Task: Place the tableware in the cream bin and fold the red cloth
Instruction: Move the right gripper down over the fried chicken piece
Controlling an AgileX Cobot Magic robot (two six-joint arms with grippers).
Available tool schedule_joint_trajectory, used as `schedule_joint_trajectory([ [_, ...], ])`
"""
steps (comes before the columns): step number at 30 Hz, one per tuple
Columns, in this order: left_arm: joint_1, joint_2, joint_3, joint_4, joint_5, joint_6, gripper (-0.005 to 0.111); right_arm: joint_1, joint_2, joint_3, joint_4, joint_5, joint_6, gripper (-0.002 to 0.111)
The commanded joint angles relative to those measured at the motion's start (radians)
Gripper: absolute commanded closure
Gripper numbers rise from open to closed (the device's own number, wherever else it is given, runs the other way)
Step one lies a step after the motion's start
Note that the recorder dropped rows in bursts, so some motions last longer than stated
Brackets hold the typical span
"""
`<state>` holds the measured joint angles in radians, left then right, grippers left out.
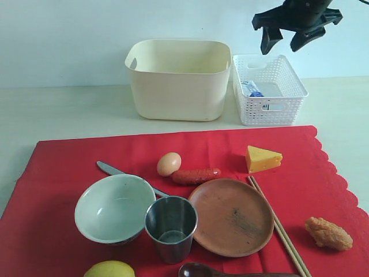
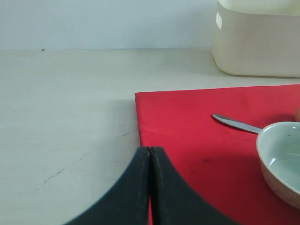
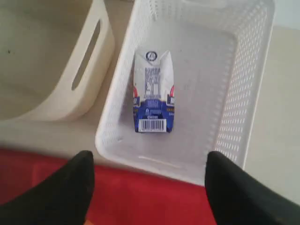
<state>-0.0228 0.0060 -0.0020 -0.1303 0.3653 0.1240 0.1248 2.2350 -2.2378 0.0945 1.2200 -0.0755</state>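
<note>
The red cloth (image 1: 173, 156) lies flat with the tableware on it: a pale green-white bowl (image 1: 114, 208), a steel cup (image 1: 170, 227), a round brown plate (image 1: 232, 217), wooden chopsticks (image 1: 279, 227), a metal knife (image 1: 115, 171) and a dark brown spoon (image 1: 230, 271). The cream bin (image 1: 177, 78) stands empty behind. My right gripper (image 1: 288, 39) hangs open high above the white lattice basket (image 1: 268, 88), nothing between its fingers. My left gripper (image 2: 150, 151) is shut and empty over the red cloth's (image 2: 211, 140) near corner, with the knife (image 2: 236, 124) and bowl (image 2: 281, 159) beyond.
A blue-white milk carton (image 3: 153, 92) lies in the lattice basket (image 3: 248, 93) next to the cream bin (image 3: 51, 61). On the cloth lie an egg (image 1: 169, 164), a sausage (image 1: 196, 175), a cheese wedge (image 1: 263, 158), a fried piece (image 1: 328, 233) and a lemon (image 1: 109, 269).
</note>
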Motion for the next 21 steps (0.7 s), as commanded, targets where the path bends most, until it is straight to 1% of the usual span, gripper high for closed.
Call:
schedule_joint_trajectory([
  [1,0.002,-0.006,0.002,-0.004,-0.010,-0.002,0.107,0.003,-0.077,0.143,0.002,0.001,-0.012,0.044],
  [7,0.002,-0.006,0.002,-0.004,-0.010,-0.002,0.107,0.003,-0.214,0.401,0.000,0.001,-0.035,0.044],
  [13,0.002,-0.006,0.002,-0.004,-0.010,-0.002,0.107,0.003,-0.428,0.682,-0.009,-0.108,-0.111,0.044],
  [14,0.002,-0.006,0.002,-0.004,-0.010,-0.002,0.107,0.003,-0.507,0.768,-0.022,-0.139,-0.121,0.044],
  [15,0.002,-0.006,0.002,-0.004,-0.010,-0.002,0.107,0.003,-0.538,0.800,-0.027,-0.153,-0.123,0.044],
  [16,0.002,-0.006,0.002,-0.004,-0.010,-0.002,0.107,0.003,-0.616,0.880,-0.029,-0.192,-0.124,0.044],
  [18,0.002,-0.006,0.002,-0.004,-0.010,-0.002,0.107,0.003,-0.719,0.979,-0.026,-0.246,-0.124,0.044],
  [21,0.002,-0.006,0.002,-0.004,-0.010,-0.002,0.107,0.003,-0.844,1.075,-0.022,-0.267,-0.124,0.044],
])
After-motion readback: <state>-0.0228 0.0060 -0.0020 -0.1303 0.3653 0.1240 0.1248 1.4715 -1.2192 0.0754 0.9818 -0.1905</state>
